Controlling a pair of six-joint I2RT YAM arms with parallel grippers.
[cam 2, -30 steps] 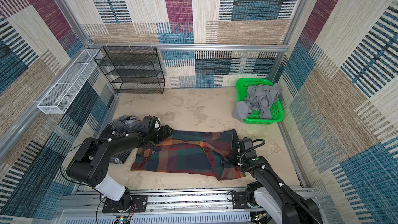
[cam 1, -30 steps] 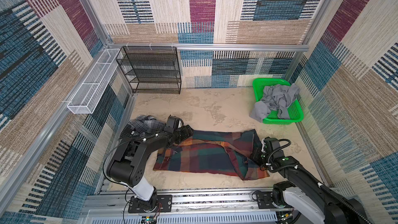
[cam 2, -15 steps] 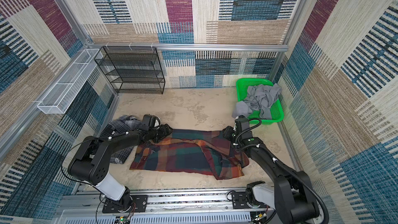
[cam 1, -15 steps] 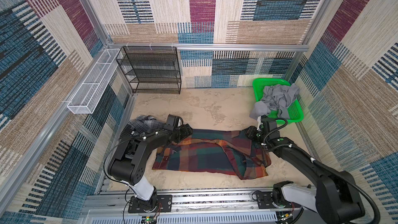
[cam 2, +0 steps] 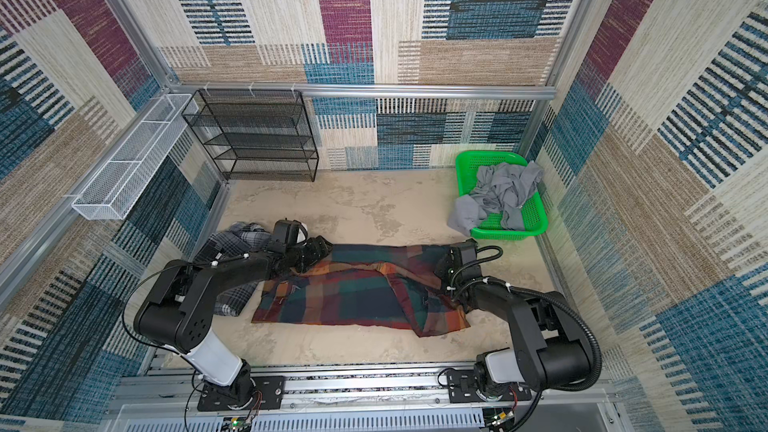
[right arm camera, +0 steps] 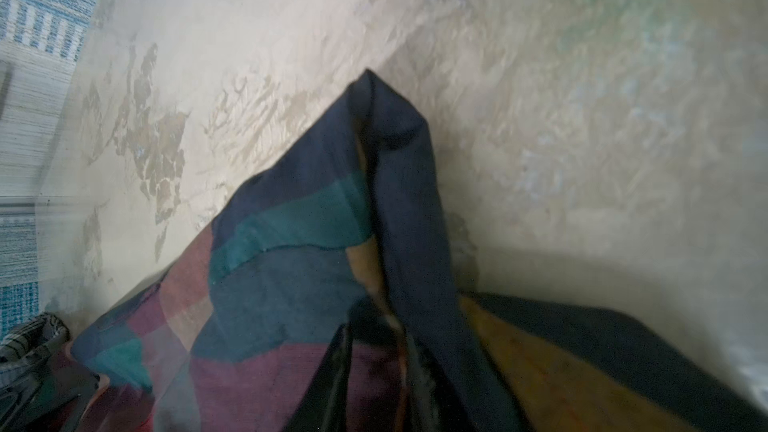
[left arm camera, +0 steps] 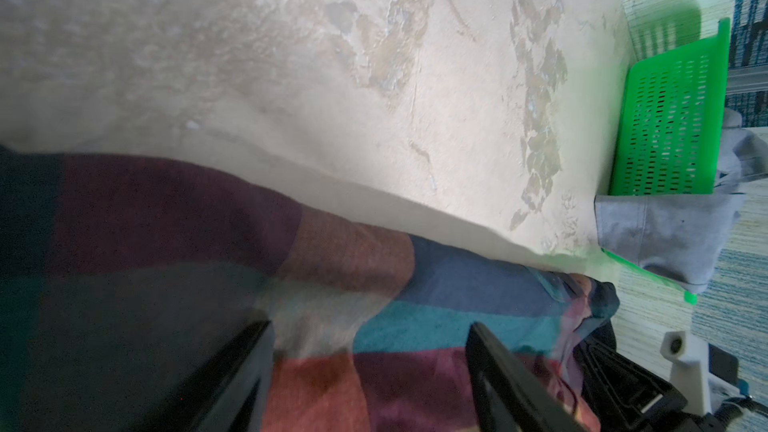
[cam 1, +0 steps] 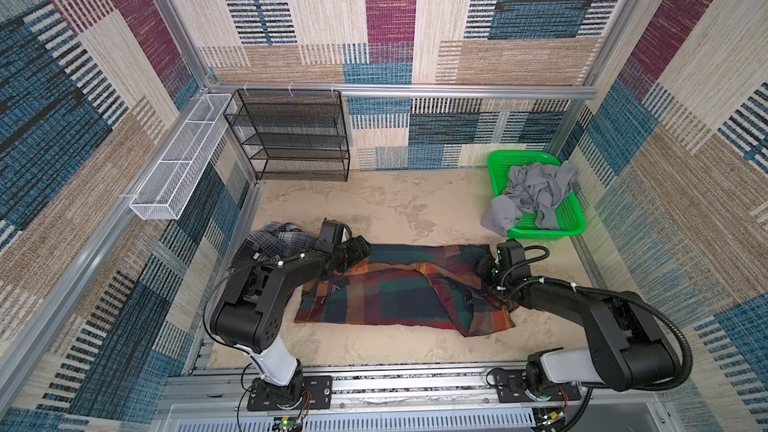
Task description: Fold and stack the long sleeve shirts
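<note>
We see the large plaid shirt [cam 1: 395, 297], checked in navy, orange, red and green, stretched lengthwise across the middle of the worktop [cam 1: 374, 201]. It lies mostly flat, with a sleeve folded diagonally over its body. Its right end is rumpled, and one corner is drawn up into a peak. The smaller grey-black-white plaid shirt [cam 2: 232, 243] lies crumpled at the worktop's left edge, just beside the large one's left end.

Beige tabletop [cam 1: 374, 201], colourful plaid shirt [cam 1: 395, 297] spread out, grey plaid shirt [cam 1: 274, 238] (crumpled), green basket [cam 1: 569, 214], black rack [cam 1: 299, 135]

A robot lab cell: aluminium frame [cam 1: 415, 91], carpet-patterned walls [cam 1: 390, 2].
</note>
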